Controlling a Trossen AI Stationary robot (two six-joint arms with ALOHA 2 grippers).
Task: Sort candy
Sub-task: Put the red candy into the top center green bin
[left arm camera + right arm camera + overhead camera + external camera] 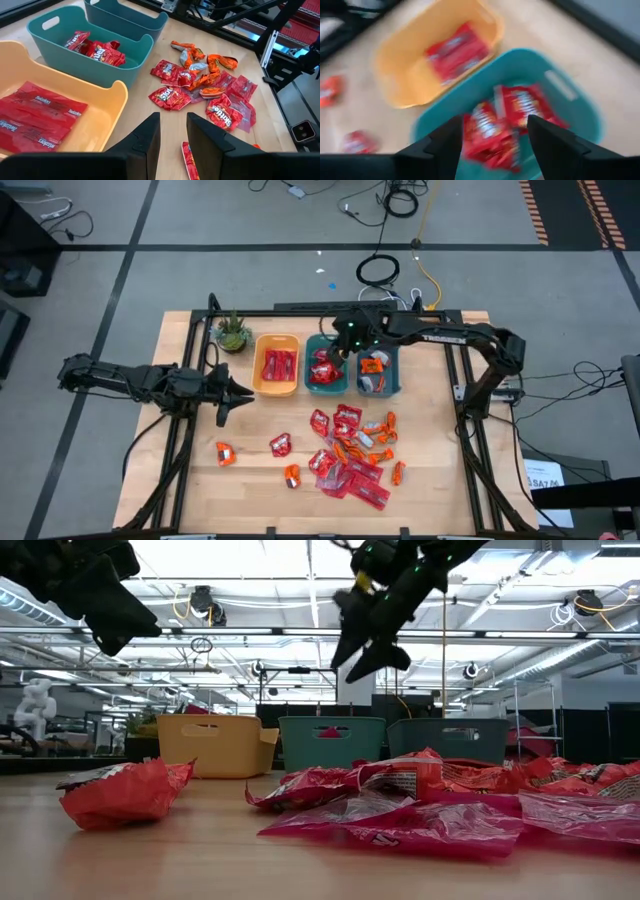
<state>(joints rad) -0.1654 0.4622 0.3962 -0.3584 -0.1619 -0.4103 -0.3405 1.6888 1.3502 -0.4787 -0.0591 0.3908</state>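
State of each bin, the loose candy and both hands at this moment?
Yellow bin: holds long red packets.
Middle teal bin: holds red square packets.
Right teal bin: holds orange pieces.
Loose candy: unsorted on the table.
Right hand: open, empty, above middle teal bin.
Left hand: open, empty, beside yellow bin.

The right wrist view is smeared: the red packets (492, 132) in the middle teal bin (580, 107) are too blurred to read. In the left wrist view, the yellow bin (112, 107) beside that teal bin is cut off by the picture's edge. A packet (187, 159) below it hides behind the left gripper's fingers (210, 145).
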